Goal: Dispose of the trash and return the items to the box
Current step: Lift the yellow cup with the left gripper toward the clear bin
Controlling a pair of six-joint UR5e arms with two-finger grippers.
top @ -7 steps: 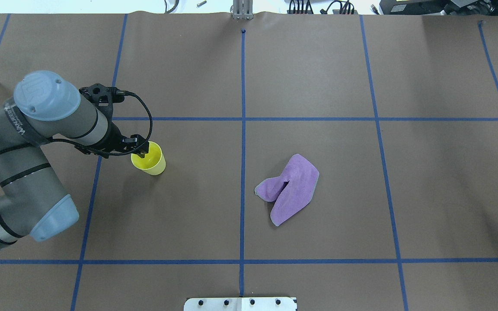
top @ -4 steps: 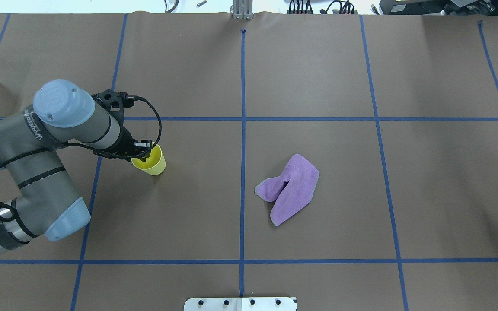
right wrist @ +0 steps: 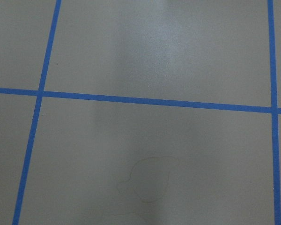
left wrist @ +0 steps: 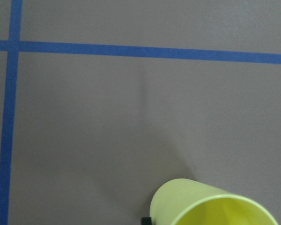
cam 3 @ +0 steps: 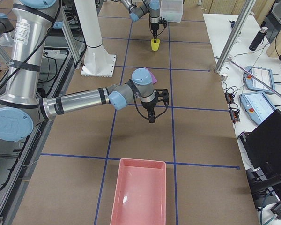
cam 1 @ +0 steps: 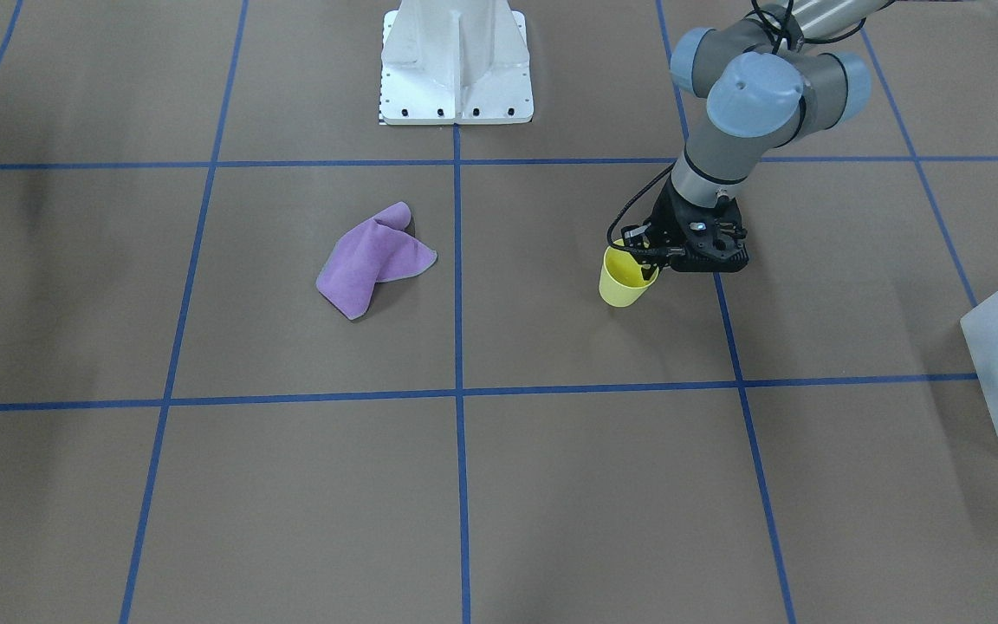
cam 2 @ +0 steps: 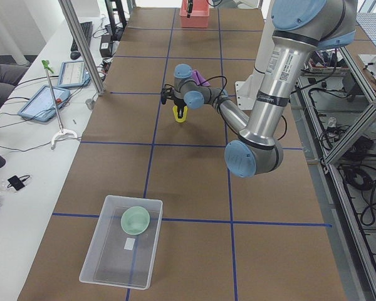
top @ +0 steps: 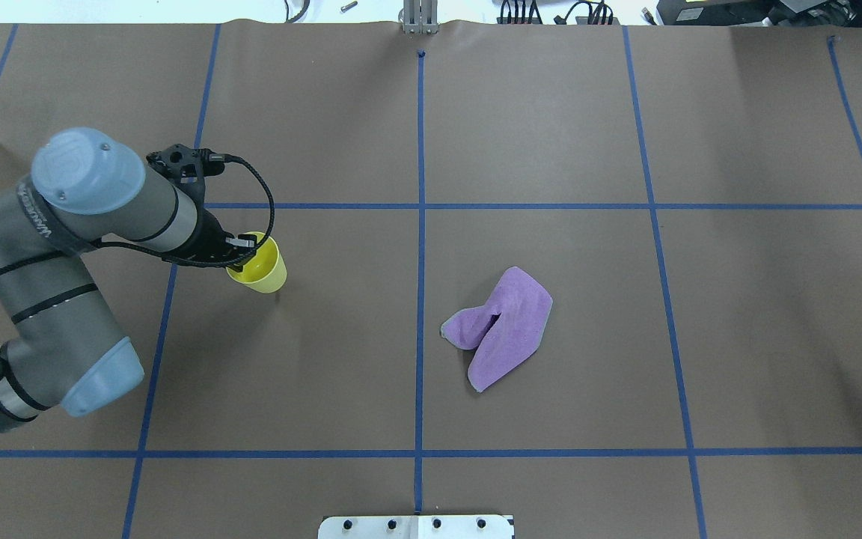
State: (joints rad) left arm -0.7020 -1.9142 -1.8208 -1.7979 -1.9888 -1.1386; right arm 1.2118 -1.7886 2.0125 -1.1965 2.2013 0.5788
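My left gripper (top: 242, 253) is shut on the rim of a yellow cup (top: 259, 266), one finger inside it, left of the table's middle. The cup hangs slightly tilted in the left wrist view (left wrist: 210, 206) and shows in the front view (cam 1: 625, 279) under the gripper (cam 1: 651, 254). The mint-green bowl (cam 2: 136, 219) lies inside the frosted box (cam 2: 100, 263) at the table's left end; the box also shows at the front view's right edge (cam 1: 997, 381). My right gripper (cam 3: 152, 115) hovers over bare table at the right; I cannot tell if it is open.
A crumpled purple cloth (top: 502, 326) lies right of the table's centre. A pink bin (cam 3: 139, 192) stands at the table's right end. The white robot base (cam 1: 456, 69) is at the near middle edge. Blue tape lines cross the brown table.
The left arm reached in onto the cup, then closed its gripper on the rim. The cup has shifted slightly away from the robot with the gripper on its rim. The cloth has not moved.
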